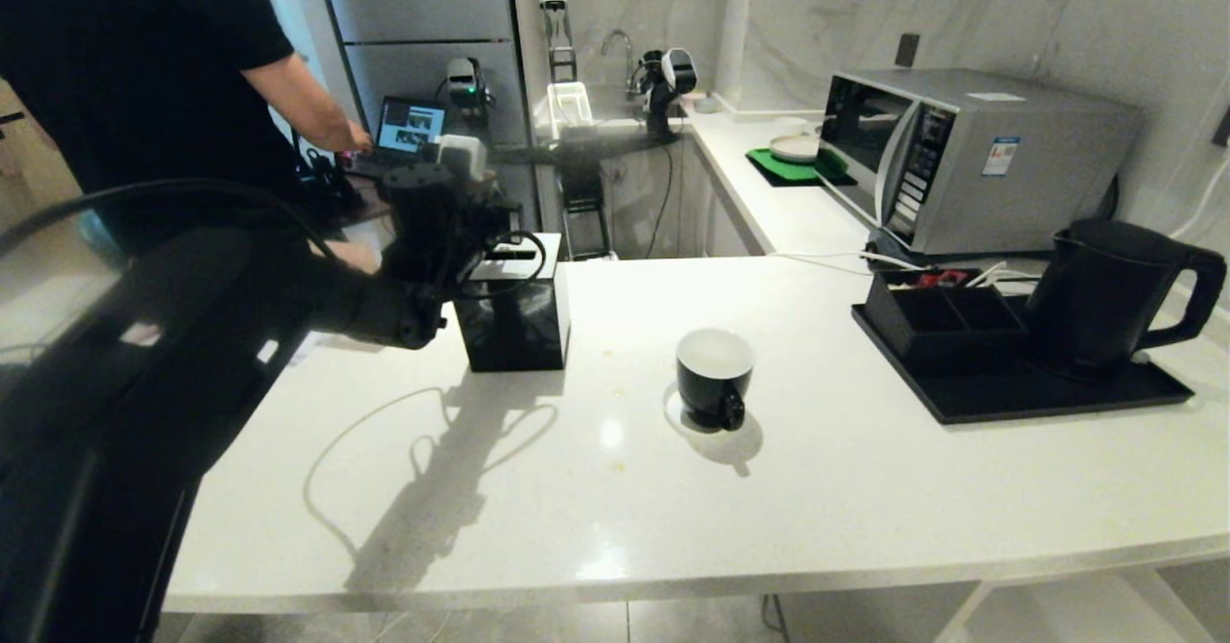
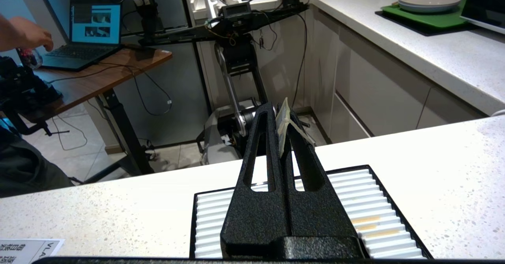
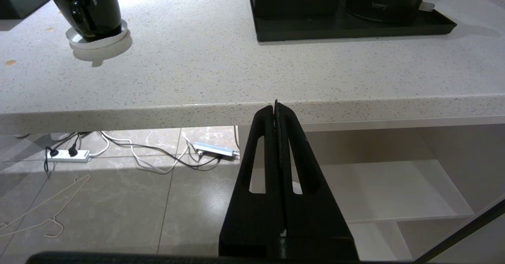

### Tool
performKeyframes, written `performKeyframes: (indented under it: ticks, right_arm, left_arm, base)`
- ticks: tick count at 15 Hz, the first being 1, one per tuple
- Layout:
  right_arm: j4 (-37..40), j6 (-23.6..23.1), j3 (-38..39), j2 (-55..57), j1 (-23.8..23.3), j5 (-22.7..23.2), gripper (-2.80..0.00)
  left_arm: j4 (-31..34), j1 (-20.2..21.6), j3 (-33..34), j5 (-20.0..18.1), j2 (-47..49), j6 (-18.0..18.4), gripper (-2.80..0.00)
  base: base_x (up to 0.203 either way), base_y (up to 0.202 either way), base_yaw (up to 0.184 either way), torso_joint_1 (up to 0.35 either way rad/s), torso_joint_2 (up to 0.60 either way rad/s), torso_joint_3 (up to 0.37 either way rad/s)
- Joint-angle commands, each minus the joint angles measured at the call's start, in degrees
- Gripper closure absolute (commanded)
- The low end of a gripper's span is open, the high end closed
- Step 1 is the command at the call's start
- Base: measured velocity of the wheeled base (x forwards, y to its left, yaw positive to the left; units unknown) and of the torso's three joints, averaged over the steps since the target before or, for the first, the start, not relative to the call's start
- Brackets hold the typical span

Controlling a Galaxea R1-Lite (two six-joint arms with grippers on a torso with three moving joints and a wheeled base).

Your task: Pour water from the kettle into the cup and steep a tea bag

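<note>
Countertop [image 1: 865,489] first, since it's the biggest thing here — white speckled stone with everything I need sitting on it. Kettle [image 1: 1105,292] is way over on the right side on a black tray [image 1: 1019,393], handle pointing away from the cup, next to a black divided box [image 1: 937,316]. It's tall and matte, probably heavy if it's full, so my guess is the loop handle [image 1: 1196,292] is the only sane place to grab it — the tapered body would just slip. Black box of thin white packets sits left of centre.

Cup [image 1: 714,374] is out in the open middle of the counter, upright, white inside, little ear handle facing me. Glossy ceramic, so likely slick and chippy; I'd leave it where it stands.

My left gripper [image 2: 283,116] hangs over the box of packets, fingers pinched together on a thin pale bit of paper [image 2: 285,128] — could be a tea bag tag or a tissue, can't tell. My right gripper [image 3: 276,108] is parked below the counter edge, fingers pressed together on nothing.
</note>
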Motion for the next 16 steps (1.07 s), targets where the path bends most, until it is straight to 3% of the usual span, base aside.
performKeyframes:
  ticks: [1, 2, 3, 4, 16]
  right_arm:
    - [0.0, 0.0, 0.0, 0.0, 0.0, 0.0, 0.0]
    - [0.0, 0.0, 0.0, 0.1, 0.0, 0.0, 0.0]
    - [0.0, 0.0, 0.0, 0.1, 0.0, 0.0, 0.0]
    - [0.0, 0.0, 0.0, 0.1, 0.0, 0.0, 0.0]
    - [0.0, 0.0, 0.0, 0.0, 0.0, 0.0, 0.0]
  left_arm:
    - [-0.2, 0.1, 0.0, 0.1, 0.1, 0.0, 0.0]
    - [-0.2, 0.1, 0.0, 0.1, 0.0, 0.0, 0.0]
    - [-0.2, 0.1, 0.0, 0.1, 0.0, 0.0, -0.88]
    - [-0.3, 0.1, 0.0, 0.1, 0.1, 0.0, -2.8]
    - [-2.0, 0.2, -0.1, 0.1, -0.3, -0.2, -2.8]
  base:
    - [0.0, 0.0, 0.0, 0.0, 0.0, 0.0]
    - [0.0, 0.0, 0.0, 0.0, 0.0, 0.0]
    - [0.0, 0.0, 0.0, 0.0, 0.0, 0.0]
    - [0.0, 0.0, 0.0, 0.0, 0.0, 0.0]
    - [0.0, 0.0, 0.0, 0.0, 0.0, 0.0]
